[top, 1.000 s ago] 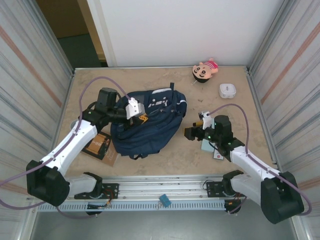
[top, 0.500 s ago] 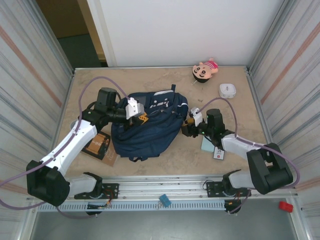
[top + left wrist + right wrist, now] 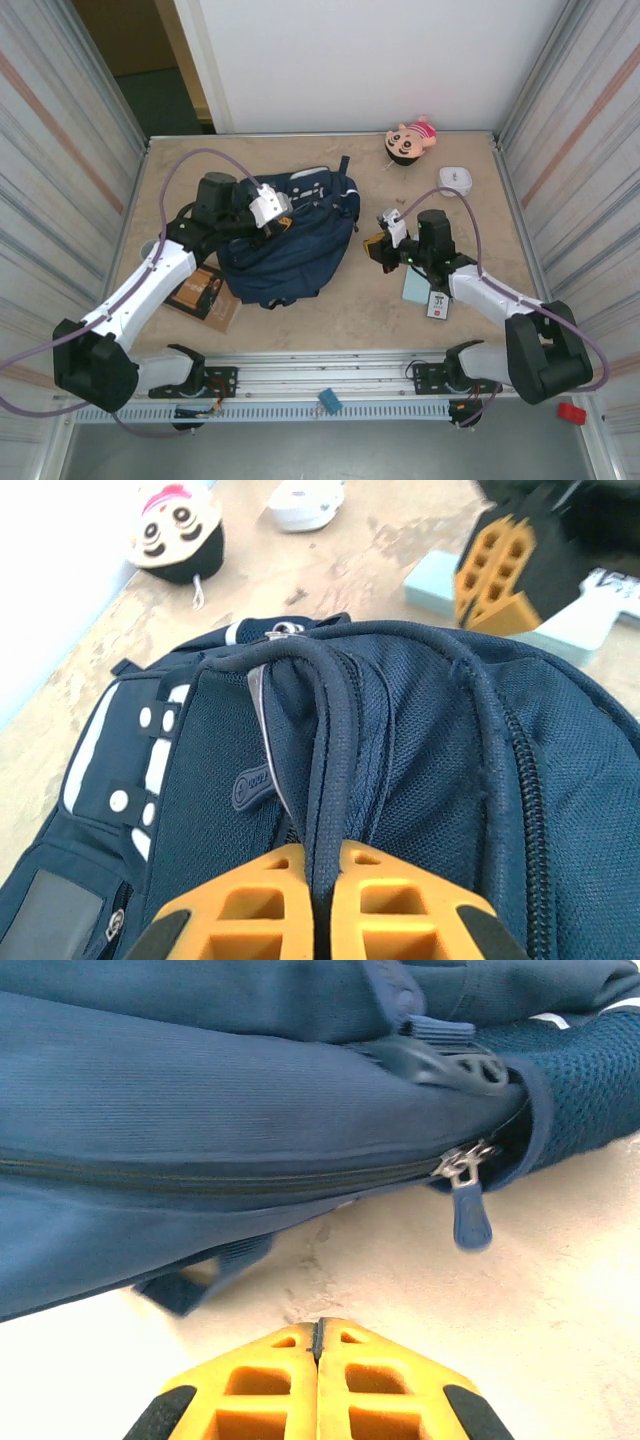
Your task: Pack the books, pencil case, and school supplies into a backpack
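Progress near zero, judging by the layout: nothing is packed.

Nearest the arm bases, book (image 3: 200,292) lies flat on table (image 3: 330,315) at the near-left corner of backpack (image 3: 300,255), just beside it and partly under the left arm. School supplies pack (image 3: 438,305) sits to the backpack's near-right, well apart from it, against the near end of pencil case (image 3: 413,290). The case is also out on the table, right of the backpack, partly hidden by the right arm.

Right gripper (image 3: 372,246) is just off the backpack's right side. Its fingers (image 3: 390,1380) are pressed together with nothing between them. Zipper pull (image 3: 470,1218) hangs free just ahead of the tips, untouched. Zipper (image 3: 200,1175) looks closed along that side, so the bag likely isn't open yet.

Left gripper (image 3: 284,222) is over the backpack's top, fingers (image 3: 250,900) pinching a fold of its fabric.

Beyond the backpack to its far-right are doll (image 3: 410,140) and white box (image 3: 455,179), probably distractors.

Left to do, as I judge it:
- get hold of the pull and unzip
- load the book, case and pack
- zip up
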Available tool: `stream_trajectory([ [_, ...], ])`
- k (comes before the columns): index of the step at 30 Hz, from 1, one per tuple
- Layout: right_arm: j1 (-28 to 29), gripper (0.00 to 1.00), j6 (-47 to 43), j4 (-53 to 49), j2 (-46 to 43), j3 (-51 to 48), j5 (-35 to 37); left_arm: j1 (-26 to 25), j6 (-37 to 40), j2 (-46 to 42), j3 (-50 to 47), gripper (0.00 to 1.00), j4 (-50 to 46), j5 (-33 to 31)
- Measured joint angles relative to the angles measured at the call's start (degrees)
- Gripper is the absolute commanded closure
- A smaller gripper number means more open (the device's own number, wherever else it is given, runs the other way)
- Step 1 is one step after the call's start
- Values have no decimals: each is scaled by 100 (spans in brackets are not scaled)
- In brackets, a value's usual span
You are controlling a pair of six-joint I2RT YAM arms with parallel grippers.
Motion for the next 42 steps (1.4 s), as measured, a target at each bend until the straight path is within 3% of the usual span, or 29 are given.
stream_trajectory([
  [4, 76, 99, -22, -385, -140, 131, -101, -149, -160, 33, 0, 100, 52, -372],
  [8, 105, 48, -63, -566, -136, 216, 87, -157, -175, 33, -11, 100, 87, -153],
  [10, 17, 35, -68, -538, -4, 234, 192, -140, -127, 15, -42, 100, 87, 101],
  [17, -236, 28, -208, -463, 1038, 785, 205, 350, 26, -267, -109, 100, 37, 1434],
  [20, -232, 32, -363, -433, 1318, 1047, 39, 538, 50, -354, -109, 100, 48, 1821],
  [29, -232, 81, -774, -245, 1502, 1180, -826, 662, 63, -369, -109, 100, 46, 2251],
  [32, -234, 91, -804, -282, 1502, 1180, -990, 667, 59, -369, -109, 100, 50, 2146],
  [36, -267, 100, -837, -420, 1475, 1180, -1080, 664, 35, -369, -109, 100, 105, 1762],
  [42, -269, 100, -837, -647, 1331, 1182, -1150, 595, 20, -369, -146, 100, 188, 1139],
])
